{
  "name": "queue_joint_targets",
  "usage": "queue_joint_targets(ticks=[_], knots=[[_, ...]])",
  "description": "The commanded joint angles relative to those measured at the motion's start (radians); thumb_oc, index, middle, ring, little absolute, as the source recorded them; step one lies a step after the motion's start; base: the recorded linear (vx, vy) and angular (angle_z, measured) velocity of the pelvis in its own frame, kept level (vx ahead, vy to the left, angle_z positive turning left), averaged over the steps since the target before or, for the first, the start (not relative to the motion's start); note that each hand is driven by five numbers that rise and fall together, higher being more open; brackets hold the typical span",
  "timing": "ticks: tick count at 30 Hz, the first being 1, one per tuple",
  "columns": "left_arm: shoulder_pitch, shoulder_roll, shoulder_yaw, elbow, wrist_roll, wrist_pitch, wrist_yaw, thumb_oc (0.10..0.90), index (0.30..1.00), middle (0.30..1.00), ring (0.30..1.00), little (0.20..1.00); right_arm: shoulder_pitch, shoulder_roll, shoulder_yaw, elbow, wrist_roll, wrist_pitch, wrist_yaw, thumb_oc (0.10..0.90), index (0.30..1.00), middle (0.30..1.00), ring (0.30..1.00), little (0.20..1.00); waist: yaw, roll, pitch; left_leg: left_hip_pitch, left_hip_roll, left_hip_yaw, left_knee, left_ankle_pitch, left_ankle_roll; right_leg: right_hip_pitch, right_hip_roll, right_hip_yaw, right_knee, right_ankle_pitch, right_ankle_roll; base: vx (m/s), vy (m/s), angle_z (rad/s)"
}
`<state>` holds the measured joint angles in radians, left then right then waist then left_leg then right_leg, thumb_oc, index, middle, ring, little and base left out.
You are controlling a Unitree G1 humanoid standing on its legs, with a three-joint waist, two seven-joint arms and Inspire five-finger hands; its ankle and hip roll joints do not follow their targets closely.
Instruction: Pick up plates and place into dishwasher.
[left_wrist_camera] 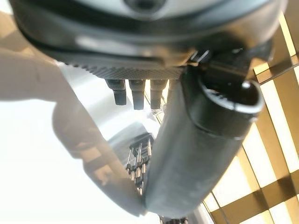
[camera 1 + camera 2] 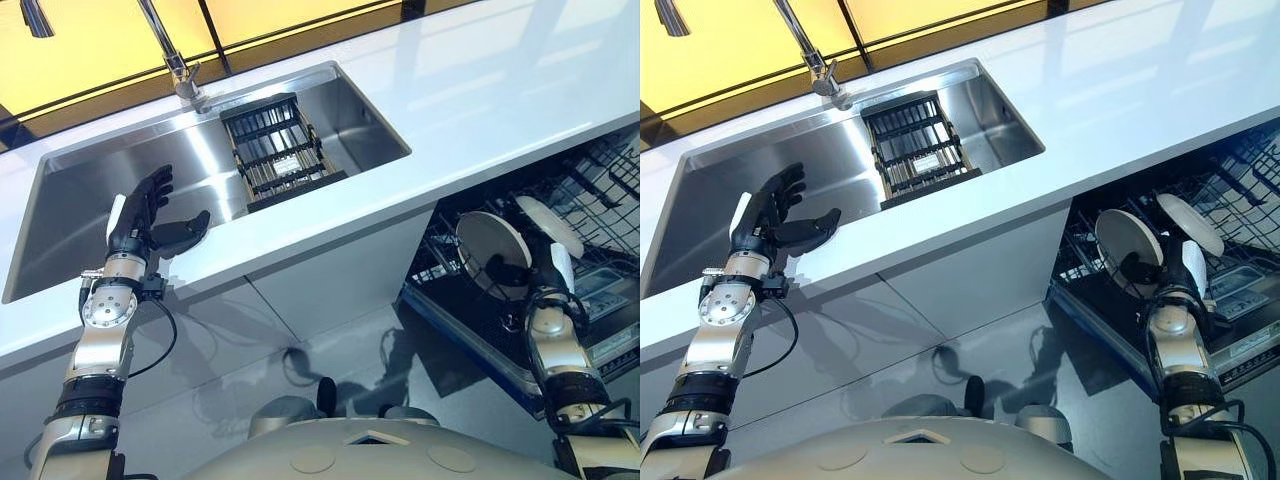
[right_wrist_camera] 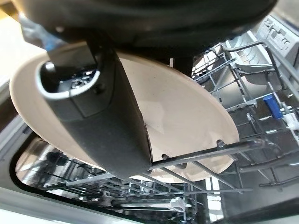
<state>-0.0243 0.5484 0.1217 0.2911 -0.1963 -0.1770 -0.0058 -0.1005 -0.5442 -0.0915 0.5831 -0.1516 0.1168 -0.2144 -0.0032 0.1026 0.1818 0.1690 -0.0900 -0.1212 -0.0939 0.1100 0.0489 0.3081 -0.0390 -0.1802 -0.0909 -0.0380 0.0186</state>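
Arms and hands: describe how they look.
Both arms are jointed silver-grey metal with black bands and round wrist housings. The left hand is dark, with a white cover at one side. The right hand is dark too, a white cover beside it.

The left robot hand (image 2: pixel 150 225) is raised, its fingers spread and relaxed, thumb held apart. The right robot hand (image 2: pixel 520 270) reaches forward and low, thumb pinched closed.
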Motion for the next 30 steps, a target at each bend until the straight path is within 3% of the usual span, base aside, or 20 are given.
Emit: queue_joint_targets(ticks=[1,7,17,25,30], knots=[[-0.032,0.018,0.042,-0.054,-0.032,-0.063,0.014,0.8,0.9,0.9,0.9,0.9,-0.053,-0.037,0.06,0.038,-0.061,0.054,0.024,0.8,0.9,0.9,0.9,0.9,0.033,0.012,-0.091,0.036,-0.005,0.047,0.027,-0.088,-0.008,-0.149,-0.014,-0.015,0.208,-0.064,-0.005,0.02,0.034,0.03],[-0.02,0.008,0.034,-0.062,-0.023,-0.056,0.009,0.8,0.9,0.9,0.9,0.9,-0.047,-0.027,0.045,0.011,-0.049,0.024,-0.028,0.8,0.9,0.9,0.9,0.9,0.034,0.013,-0.093,0.042,-0.007,0.037,0.031,-0.091,-0.006,-0.144,-0.015,-0.014,0.213,-0.063,-0.003,0.0,0.0,0.0],[-0.056,-0.013,0.04,-0.035,0.002,-0.063,0.013,0.8,0.9,0.9,0.9,0.9,-0.056,0.01,-0.045,-0.19,-0.002,-0.237,-0.198,0.8,0.9,0.9,0.9,0.9,0.015,0.004,-0.098,0.038,-0.005,0.042,0.03,-0.101,0.0,-0.151,-0.003,0.014,0.19,-0.052,0.009,-0.04,-0.026,0.0],[-0.038,-0.013,0.071,-0.044,-0.001,-0.074,0.002,0.8,0.9,0.9,0.9,0.9,-0.022,0.006,-0.116,-0.264,0.061,-0.305,-0.181,0.8,0.9,0.9,0.9,0.9,-0.006,-0.006,-0.113,0.047,-0.004,0.058,0.018,-0.11,-0.002,-0.146,0.009,0.032,0.166,-0.052,0.011,-0.05,-0.034,-0.05],[-0.013,-0.025,0.1,-0.055,0.006,-0.094,0.002,0.8,0.9,0.9,0.9,0.9,0.028,0.052,-0.15,-0.338,0.171,-0.355,-0.15,0.8,0.9,0.9,0.9,0.9,-0.024,-0.008,-0.114,0.045,0.0,0.076,0.014,-0.113,-0.002,-0.151,0.013,0.043,0.16,-0.053,0.009,-0.07,-0.031,-0.11]])
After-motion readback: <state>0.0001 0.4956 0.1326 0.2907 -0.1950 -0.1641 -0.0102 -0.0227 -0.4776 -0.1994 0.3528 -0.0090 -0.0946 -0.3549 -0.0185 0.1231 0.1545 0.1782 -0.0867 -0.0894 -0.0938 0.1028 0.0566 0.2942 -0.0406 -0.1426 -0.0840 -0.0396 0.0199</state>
